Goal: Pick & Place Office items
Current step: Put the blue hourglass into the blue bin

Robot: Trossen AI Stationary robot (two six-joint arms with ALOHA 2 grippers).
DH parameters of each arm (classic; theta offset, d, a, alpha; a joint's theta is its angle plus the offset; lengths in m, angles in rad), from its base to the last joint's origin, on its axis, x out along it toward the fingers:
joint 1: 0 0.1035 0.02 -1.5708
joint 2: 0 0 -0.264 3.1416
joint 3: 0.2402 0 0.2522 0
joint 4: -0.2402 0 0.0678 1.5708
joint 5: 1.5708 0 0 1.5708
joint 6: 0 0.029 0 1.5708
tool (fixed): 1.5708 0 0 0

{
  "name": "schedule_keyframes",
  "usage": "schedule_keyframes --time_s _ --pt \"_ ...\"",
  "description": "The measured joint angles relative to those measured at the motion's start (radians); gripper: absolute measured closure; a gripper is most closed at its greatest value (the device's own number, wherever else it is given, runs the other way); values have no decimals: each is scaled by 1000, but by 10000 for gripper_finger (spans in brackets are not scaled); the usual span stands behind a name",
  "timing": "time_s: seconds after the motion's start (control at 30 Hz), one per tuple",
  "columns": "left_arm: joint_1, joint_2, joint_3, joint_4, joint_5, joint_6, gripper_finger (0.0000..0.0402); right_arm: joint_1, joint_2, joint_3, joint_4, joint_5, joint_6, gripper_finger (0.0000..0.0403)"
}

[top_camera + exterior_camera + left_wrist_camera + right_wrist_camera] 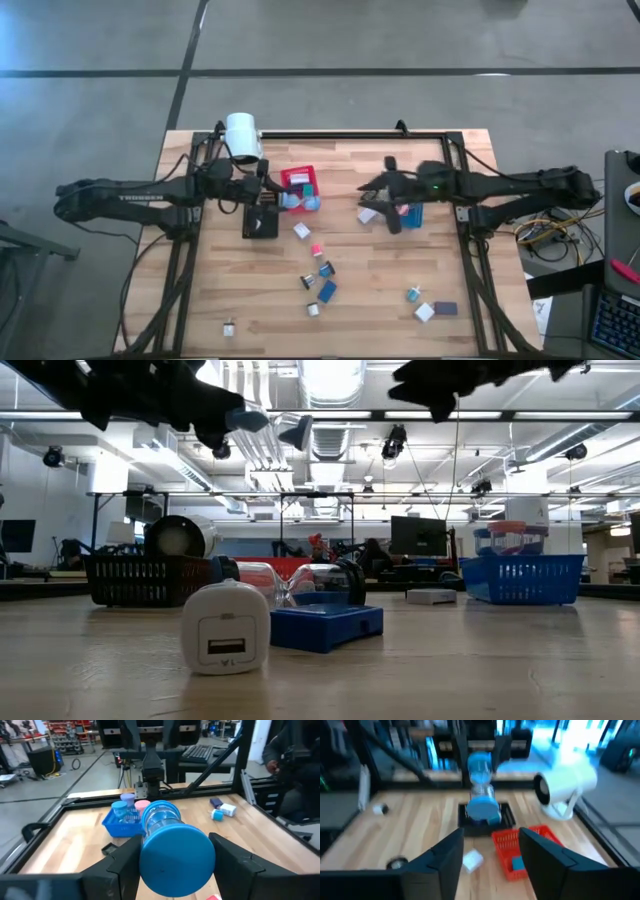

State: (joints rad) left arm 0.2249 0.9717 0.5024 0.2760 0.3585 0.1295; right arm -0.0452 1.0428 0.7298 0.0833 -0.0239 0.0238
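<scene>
Filling the left wrist view, a blue-capped clear hourglass sits clamped between the left fingers, its long axis pointing ahead. From above, the left gripper hovers beside the red bin. Nothing is between the right gripper's parted fingers, over the desk; loose office items lie nearer centre. The left arm reads "TROSSEN".

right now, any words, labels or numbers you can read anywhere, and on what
"TROSSEN", in white on the left arm, seen from above; small, but it appears to read so.
A mark under the port of the white charger block in the low view: too small to read.
Nothing else is legible.
</scene>
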Motion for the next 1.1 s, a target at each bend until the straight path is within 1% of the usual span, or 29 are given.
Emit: schedule_keyframes --time_s 0.1,0.17,0.33,0.53,0.7,0.83,0.97,1.1 --pt "0 -9 0 8 25 0 203 0 -89 -119 124 -1 15 261" --pt "0 -16 0 23 28 -1 203 0 -139 -180 177 0 23 280" --pt "0 -63 -1 26 51 -8 203 0 -248 -275 206 -1 25 324" --pt "1 -184 -48 25 54 -11 203 0 -339 -343 236 -5 25 366" --pt "2 -297 -121 30 46 -42 203 0 -385 -405 319 -16 1 381" --pt "2 -375 -173 51 46 -59 203 0 -394 -460 385 -81 -31 385" --pt "2 -436 -194 53 45 -72 203 0 -391 -519 489 -82 -27 385" --pt "3 -481 -196 28 46 -82 203 -1 -395 -553 534 -82 -23 385"
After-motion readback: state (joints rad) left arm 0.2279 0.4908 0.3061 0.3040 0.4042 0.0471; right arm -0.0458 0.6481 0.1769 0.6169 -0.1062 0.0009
